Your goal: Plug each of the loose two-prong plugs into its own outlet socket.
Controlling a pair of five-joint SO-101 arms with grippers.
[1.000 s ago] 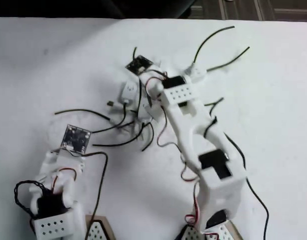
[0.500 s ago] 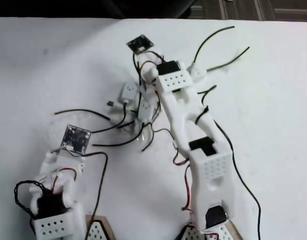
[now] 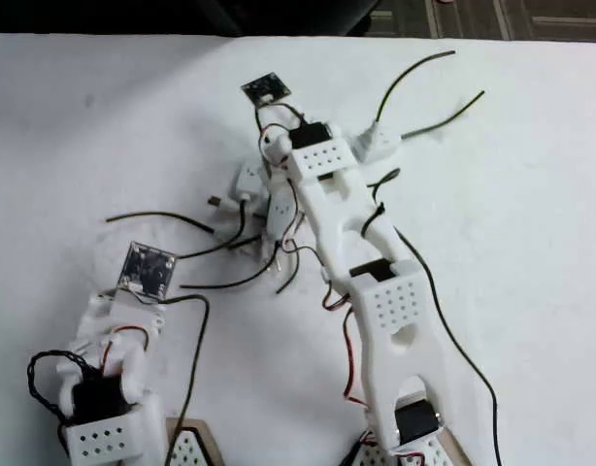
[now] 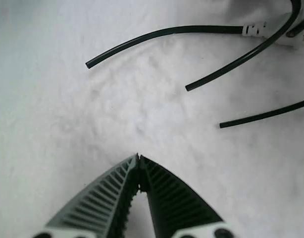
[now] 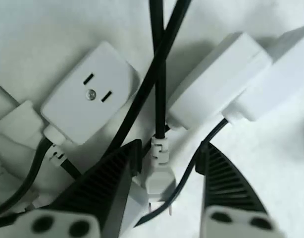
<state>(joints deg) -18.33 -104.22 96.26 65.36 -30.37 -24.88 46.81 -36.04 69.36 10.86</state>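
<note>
My right gripper (image 5: 169, 148) stands open over a tangle of black cords. A white two-prong plug (image 5: 159, 181) lies between its fingers (image 5: 110, 186), and the jaws are not closed on it. Just beyond sits a white outlet socket (image 5: 87, 101) with its slots facing up. Two more white blocks (image 5: 216, 82) lie beside it. From above, the right arm (image 3: 376, 291) stretches to the cluster of sockets (image 3: 249, 180) at the table's middle. Another white plug (image 3: 376, 143) lies farther right. My left gripper (image 4: 138, 163) is shut on nothing, low over bare table near the front left.
Loose black cord ends (image 4: 162, 34) lie ahead of the left gripper. More cords (image 3: 424, 68) trail toward the far right of the white table (image 3: 531, 194). The left arm (image 3: 109, 359) sits at the front left corner.
The right arm has stretched out and swung slightly left, bringing its wrist farther over the socket cluster. The left arm has not moved.
</note>
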